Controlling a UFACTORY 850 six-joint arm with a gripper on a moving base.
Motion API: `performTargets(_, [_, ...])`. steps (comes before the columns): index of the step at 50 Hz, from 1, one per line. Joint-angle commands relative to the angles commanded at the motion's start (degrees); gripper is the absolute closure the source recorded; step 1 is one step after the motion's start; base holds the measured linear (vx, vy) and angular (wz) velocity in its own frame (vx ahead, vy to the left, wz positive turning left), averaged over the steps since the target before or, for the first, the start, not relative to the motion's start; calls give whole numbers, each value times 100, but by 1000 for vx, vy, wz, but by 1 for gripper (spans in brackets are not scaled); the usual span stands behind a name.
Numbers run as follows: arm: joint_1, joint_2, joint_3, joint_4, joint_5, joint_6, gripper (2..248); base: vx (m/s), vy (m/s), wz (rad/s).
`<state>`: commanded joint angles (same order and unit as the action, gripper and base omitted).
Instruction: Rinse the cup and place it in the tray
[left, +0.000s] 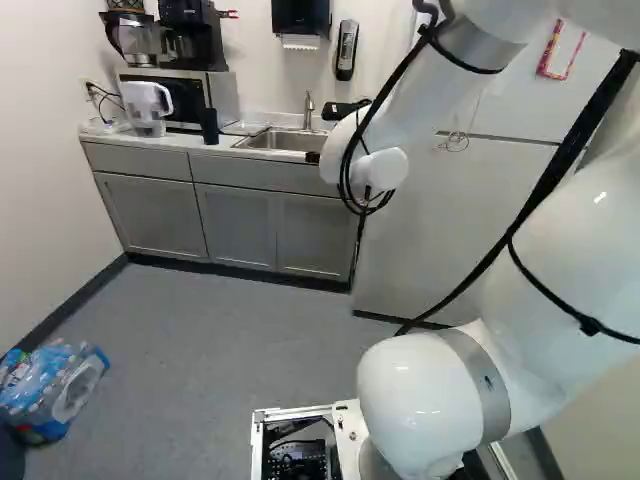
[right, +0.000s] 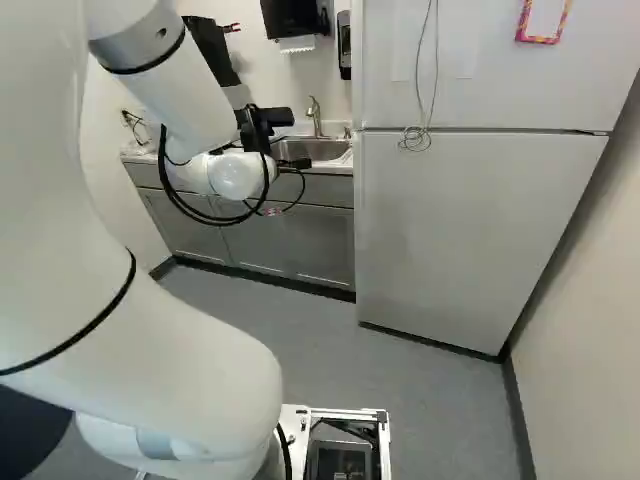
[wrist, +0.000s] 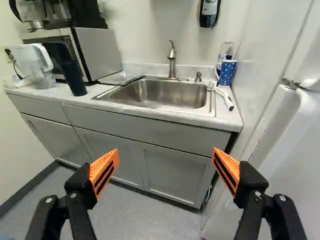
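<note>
My gripper (right: 262, 125) shows as black parts before the counter in the right base view, fingertips hidden there. In the wrist view the gripper (wrist: 165, 150) stands open, its orange pads far apart and nothing between them. Ahead is the steel sink (wrist: 165, 94) with its faucet (wrist: 172, 57). A blue dotted cup (wrist: 227, 72) stands upright on the counter beyond the sink's corner, on the fridge side. A flat, shallow tray-like thing (wrist: 120, 78) lies on the counter between sink and microwave; its contents cannot be made out.
A brush (wrist: 222, 95) lies by the sink rim. A clear glass or bottle (wrist: 226, 49) stands behind the cup. A black tumbler (wrist: 72, 72), pitcher (wrist: 37, 65) and microwave (wrist: 95, 50) occupy the counter. The fridge (right: 450, 230) adjoins it. Packed bottles (left: 50, 385) sit on the floor.
</note>
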<state>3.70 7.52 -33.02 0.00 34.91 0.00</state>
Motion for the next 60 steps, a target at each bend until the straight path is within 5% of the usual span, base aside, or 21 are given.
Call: performTargets(60, [-48,195,-583,0,-1366,0,3,0,0,0])
